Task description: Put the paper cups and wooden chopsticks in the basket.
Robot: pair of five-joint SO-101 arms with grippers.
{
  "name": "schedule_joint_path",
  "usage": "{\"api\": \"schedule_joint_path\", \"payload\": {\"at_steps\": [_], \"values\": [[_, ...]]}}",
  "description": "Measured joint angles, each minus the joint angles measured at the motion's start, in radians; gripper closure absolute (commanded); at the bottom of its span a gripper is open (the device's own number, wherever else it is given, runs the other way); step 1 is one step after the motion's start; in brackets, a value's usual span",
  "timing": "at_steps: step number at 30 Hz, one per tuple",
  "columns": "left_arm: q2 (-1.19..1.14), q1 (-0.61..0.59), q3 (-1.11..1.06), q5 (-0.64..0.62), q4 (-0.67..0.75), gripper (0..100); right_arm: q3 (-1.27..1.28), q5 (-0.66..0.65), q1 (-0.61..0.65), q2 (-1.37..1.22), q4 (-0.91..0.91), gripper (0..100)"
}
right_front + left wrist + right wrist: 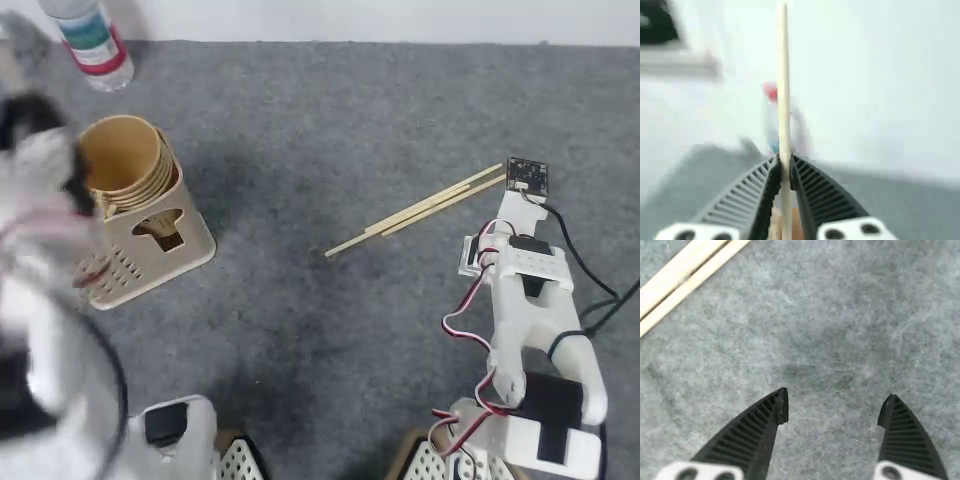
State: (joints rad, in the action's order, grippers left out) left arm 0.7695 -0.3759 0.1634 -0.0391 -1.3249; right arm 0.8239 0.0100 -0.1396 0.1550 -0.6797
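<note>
- Wooden chopstick (784, 75) is up in the left gripper (785, 164), jaws closed hard on it, and most of its length stands free beyond the tips.
- It's a light, stiff stick, but thin and smooth. Pinched this near one end, it could swivel between the ribbed pads, so I'd judge a gentle carry safest.
- Paper cups (120, 155) sit nested inside the basket (165, 262) on the grey bench (330, 110), with a blurred arm just beside them.
- Loose chopsticks (420, 208) lie flat and close together on the bench, well apart from the basket.
- Right gripper (837, 393) hangs wide open and empty, just above the felt and near those sticks.
- Best hold there, I reckon, is across the bundle around mid-length, squeezing the sticks together so none tips or slides out.
</note>
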Motion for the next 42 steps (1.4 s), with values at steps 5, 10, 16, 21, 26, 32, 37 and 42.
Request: {"api": "schedule_joint_path", "payload": {"at_steps": [5, 10, 16, 21, 26, 32, 37, 42], "values": [[0.269, -0.181, -0.411, -0.002, 0.396, 99, 0.000, 0.000, 0.000, 0.000, 0.000, 70.0], [0.359, -0.262, -0.830, -0.002, 0.795, 99, 0.000, 0.000, 0.005, 0.000, 0.000, 70.0], [0.310, -0.267, -0.942, 0.018, 0.878, 99, 0.000, 0.000, 0.017, 0.000, 0.000, 70.0], [0.264, -0.267, -0.947, 0.025, 0.879, 92, 0.000, 0.000, 0.018, 0.000, 0.000, 70.0], [0.264, -0.269, -0.961, 0.026, 0.879, 89, 0.000, 0.000, 0.015, 0.000, 0.000, 70.0], [0.264, -0.304, -0.968, 0.026, 0.879, 89, 0.000, 0.000, 0.017, 0.000, 0.000, 70.0], [0.267, -0.307, -0.980, 0.026, 0.865, 88, 0.000, 0.000, 0.015, 0.000, 0.000, 70.0], [0.416, -0.233, -0.959, 0.026, 0.654, 88, 0.000, 0.000, 0.017, 0.000, 0.000, 70.0]]}}
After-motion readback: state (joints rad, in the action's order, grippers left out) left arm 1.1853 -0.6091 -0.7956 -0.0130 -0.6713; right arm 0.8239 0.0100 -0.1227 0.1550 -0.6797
